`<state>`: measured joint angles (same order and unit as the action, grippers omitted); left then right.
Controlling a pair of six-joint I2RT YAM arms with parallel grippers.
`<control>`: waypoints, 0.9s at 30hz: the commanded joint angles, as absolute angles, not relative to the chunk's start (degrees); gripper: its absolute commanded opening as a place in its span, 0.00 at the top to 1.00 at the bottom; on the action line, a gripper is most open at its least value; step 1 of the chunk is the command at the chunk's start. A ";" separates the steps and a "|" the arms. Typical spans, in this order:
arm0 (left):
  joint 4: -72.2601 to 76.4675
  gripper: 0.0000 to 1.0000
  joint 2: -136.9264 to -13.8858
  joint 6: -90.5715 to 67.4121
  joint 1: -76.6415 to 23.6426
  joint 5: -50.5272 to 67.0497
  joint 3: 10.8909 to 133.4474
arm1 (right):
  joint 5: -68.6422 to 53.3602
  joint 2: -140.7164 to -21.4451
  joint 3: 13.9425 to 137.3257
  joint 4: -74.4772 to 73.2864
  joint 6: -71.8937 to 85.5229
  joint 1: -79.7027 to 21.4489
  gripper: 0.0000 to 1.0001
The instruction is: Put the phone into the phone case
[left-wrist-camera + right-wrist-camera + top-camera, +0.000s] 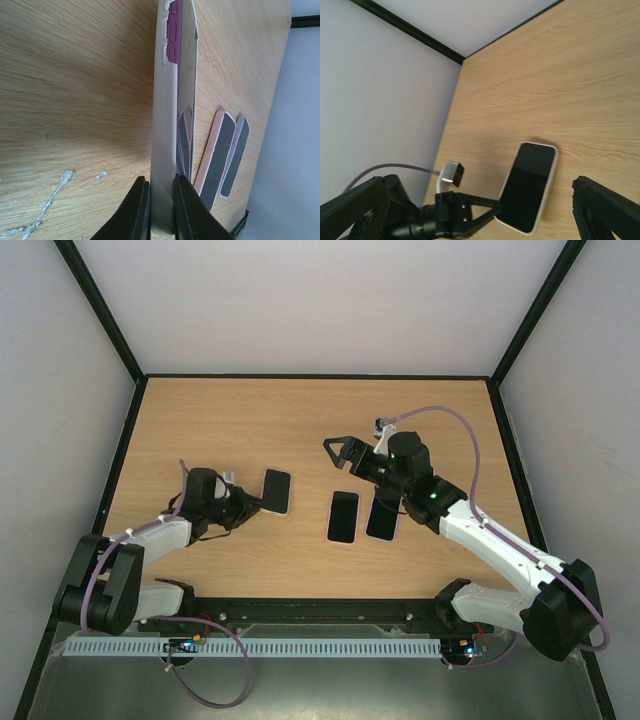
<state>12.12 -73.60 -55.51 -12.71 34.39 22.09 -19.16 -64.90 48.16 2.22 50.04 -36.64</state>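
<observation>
A phone with a dark screen (277, 488) sits inside a white case (288, 492) left of the table's middle. My left gripper (248, 502) is shut on the near edge of this cased phone. In the left wrist view the fingers (137, 210) pinch the white case (162, 125), and the phone's magenta side (174, 30) shows in it. My right gripper (336, 456) is open and empty, raised right of that phone. In the right wrist view the cased phone (530, 187) lies between its wide-apart fingers (607, 210).
Two more cased phones lie side by side at the table's middle, one pink-edged (343, 516) and one lilac-edged (383, 512); they also show in the left wrist view (217, 155). Black-framed walls border the wooden table (220, 420).
</observation>
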 commanded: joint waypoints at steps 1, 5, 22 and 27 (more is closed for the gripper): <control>11.48 0.88 -73.21 -55.47 -13.00 31.95 20.81 | -13.33 -62.54 50.99 -10.14 45.77 -36.45 0.02; 6.57 0.69 -69.56 -54.71 -13.01 28.92 21.28 | -6.37 -60.63 52.25 -16.16 45.14 -36.45 0.02; -21.01 0.01 -50.01 -44.05 -12.63 16.89 37.86 | 3.70 -50.51 54.72 -27.60 43.42 -36.43 0.02; -28.15 0.01 -46.77 -37.16 -12.57 13.71 47.12 | 5.78 -46.49 54.24 -27.63 42.49 -36.47 0.03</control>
<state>-19.35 -48.93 -44.47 -12.84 17.80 40.86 2.48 -49.80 52.97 -25.50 43.88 -36.64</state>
